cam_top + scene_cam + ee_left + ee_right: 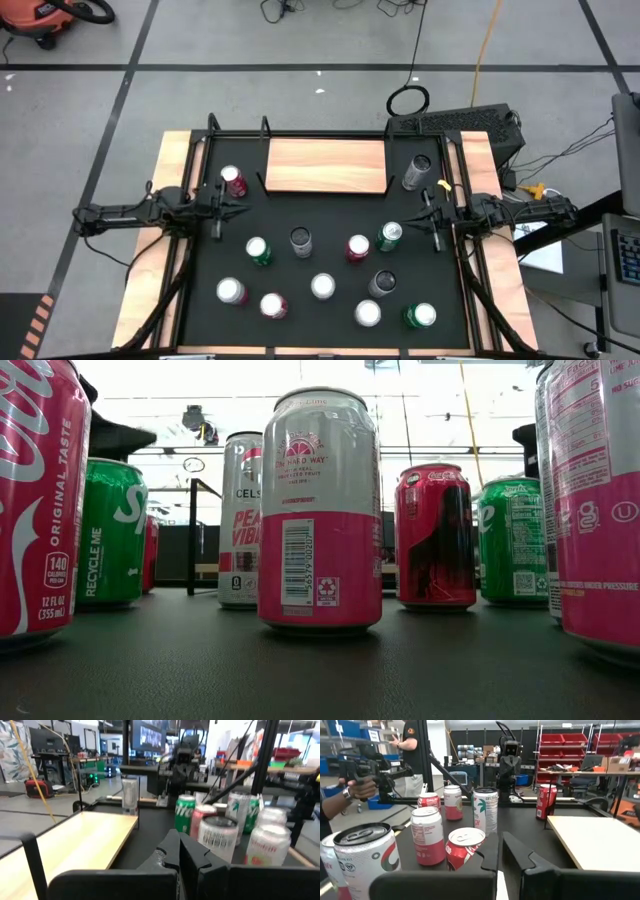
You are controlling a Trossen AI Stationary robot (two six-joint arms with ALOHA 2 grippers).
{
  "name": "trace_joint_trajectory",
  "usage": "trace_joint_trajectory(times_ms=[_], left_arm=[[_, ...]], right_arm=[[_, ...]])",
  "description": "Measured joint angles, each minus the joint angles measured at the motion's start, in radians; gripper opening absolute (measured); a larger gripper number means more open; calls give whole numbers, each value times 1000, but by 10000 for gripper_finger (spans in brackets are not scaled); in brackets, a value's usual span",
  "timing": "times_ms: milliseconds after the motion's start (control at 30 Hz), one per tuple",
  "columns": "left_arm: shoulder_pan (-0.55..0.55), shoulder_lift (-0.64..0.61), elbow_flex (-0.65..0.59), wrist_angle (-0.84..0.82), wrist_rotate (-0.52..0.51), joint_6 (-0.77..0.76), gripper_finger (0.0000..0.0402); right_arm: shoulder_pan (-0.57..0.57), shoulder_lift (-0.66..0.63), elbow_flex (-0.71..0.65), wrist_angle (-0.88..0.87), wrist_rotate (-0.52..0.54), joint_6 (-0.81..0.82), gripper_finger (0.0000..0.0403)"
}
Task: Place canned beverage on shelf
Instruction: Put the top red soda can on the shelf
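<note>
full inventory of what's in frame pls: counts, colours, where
cans: 12, red, pink, green, silver and grey; ten on the mat in front of the shelf
red can: 1, left of the shelf
grey can: 1, right of the shelf
shelf: 1, light wood, back of the mat, no cans on it
mat: 1, black, covers the table
people: 2, one in a black shirt, beyond the table
left hand: shut, at mat's left edge
right hand: shut, at mat's right edge
</note>
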Motion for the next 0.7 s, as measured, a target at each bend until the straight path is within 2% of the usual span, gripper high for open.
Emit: trace_joint_trajectory(times_ms=[233,367,533,700], left_arm=[[0,2,77,-67,0,-38,0],[0,16,171,-203,1,-56,0],[0,83,313,-326,-9,-52,0],[0,186,454,-338,-17,-28,0]], right_arm=[[0,0,0,0,0,46,0],[0,0,0,0,4,46,0],[0,0,0,5,55,46,0],[0,0,0,5,57,46,0]])
